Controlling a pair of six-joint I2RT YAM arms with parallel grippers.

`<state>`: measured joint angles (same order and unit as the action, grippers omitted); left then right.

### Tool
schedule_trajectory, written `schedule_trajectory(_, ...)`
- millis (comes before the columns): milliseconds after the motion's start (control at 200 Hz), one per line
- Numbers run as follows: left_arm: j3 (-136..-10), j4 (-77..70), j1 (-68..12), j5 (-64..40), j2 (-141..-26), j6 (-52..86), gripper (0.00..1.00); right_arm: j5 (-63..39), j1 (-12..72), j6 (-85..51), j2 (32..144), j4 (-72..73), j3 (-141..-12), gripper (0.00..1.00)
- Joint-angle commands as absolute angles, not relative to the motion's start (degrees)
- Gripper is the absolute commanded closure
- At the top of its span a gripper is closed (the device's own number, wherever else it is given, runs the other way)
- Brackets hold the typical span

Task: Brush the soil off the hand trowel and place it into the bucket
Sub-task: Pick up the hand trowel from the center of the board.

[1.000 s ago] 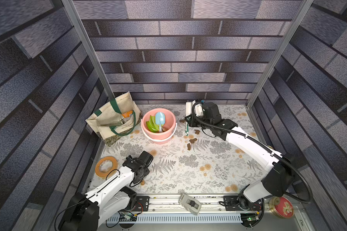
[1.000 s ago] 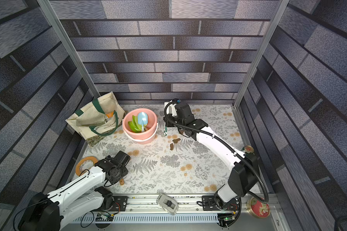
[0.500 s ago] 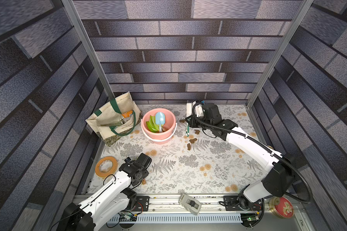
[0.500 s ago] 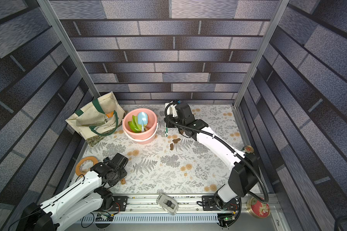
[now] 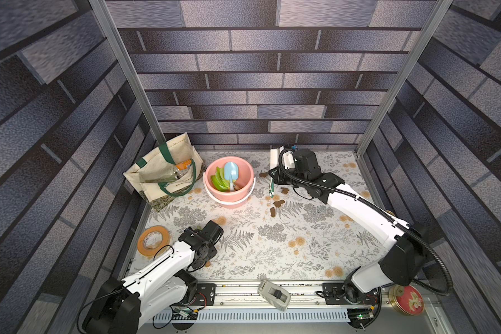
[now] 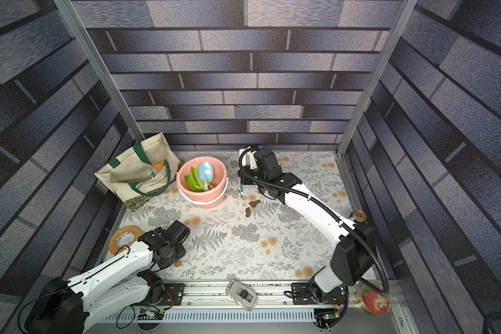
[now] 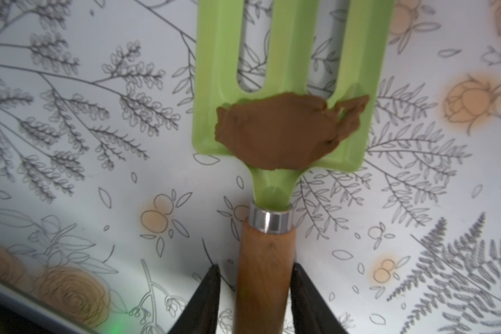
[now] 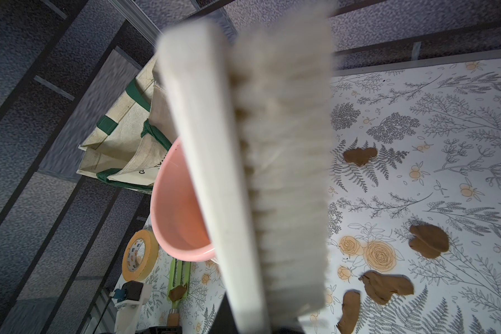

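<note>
Floral-print tabletop (image 5: 272,251) dotted with soil (image 5: 278,203), grey brick-pattern walls (image 5: 258,60), aluminium posts (image 5: 129,72)

Both top views look down from high above the near rail (image 5: 237,292), covering the whole table (image 5: 272,251). The left wrist camera sits close over the trowel (image 7: 287,57). The right wrist camera looks past its brush (image 8: 243,173) toward the bucket (image 8: 174,214), which both top views also show.

Lime-green fork (image 7: 287,43) shows a brown soil (image 7: 278,133) smear; bucket (image 5: 243,173) is salmon-pink; white table (image 5: 272,251) carries grey ferns and orange roses.
</note>
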<state>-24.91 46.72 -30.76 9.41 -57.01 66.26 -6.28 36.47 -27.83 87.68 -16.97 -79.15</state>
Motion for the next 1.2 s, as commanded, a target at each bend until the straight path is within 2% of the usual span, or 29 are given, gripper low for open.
schedule_trajectory(0, -24.66, 44.60, -31.29, 7.57, -58.28, 66.51, 0.65, -6.09, 36.04, -27.89, 86.09, -17.97, -78.90, 0.95)
schedule_trajectory(145, -25.40, 45.43, -31.46, 8.33, -57.83, 65.75, 0.72, -6.58, 35.98, -28.17, 86.28, -18.32, -78.80, 0.95)
schedule_trajectory(366, -25.96, 45.58, -33.34, 9.70, -59.05, 64.80, 0.89, -6.41, 35.90, -28.45, 86.06, -18.96, -78.23, 0.95)
schedule_trajectory(491, -28.50, 46.14, -37.06, 12.00, -61.73, 63.61, 0.92, -5.99, 35.77, -27.70, 85.89, -19.99, -77.55, 0.95)
schedule_trajectory(732, -37.06, 42.17, -49.81, 14.72, -70.97, 55.64, 0.95, -7.71, 33.55, -27.00, 86.92, -25.83, -75.61, 0.95)
schedule_trajectory(872, -42.53, 39.50, -58.24, 13.59, -79.05, 46.00, 0.96, -15.69, 30.50, -27.00, 87.06, -24.33, -70.24, 0.95)
schedule_trajectory(982, -44.21, 36.62, -59.73, 9.43, -84.20, 39.65, 0.99, -22.14, 26.32, -29.59, 86.39, -21.67, -64.80, 0.95)
schedule_trajectory(1193, -45.62, 33.49, -58.28, 7.18, -85.66, 30.94, 1.00, -25.58, 23.82, -27.46, 82.95, -21.02, -56.02, 0.92)
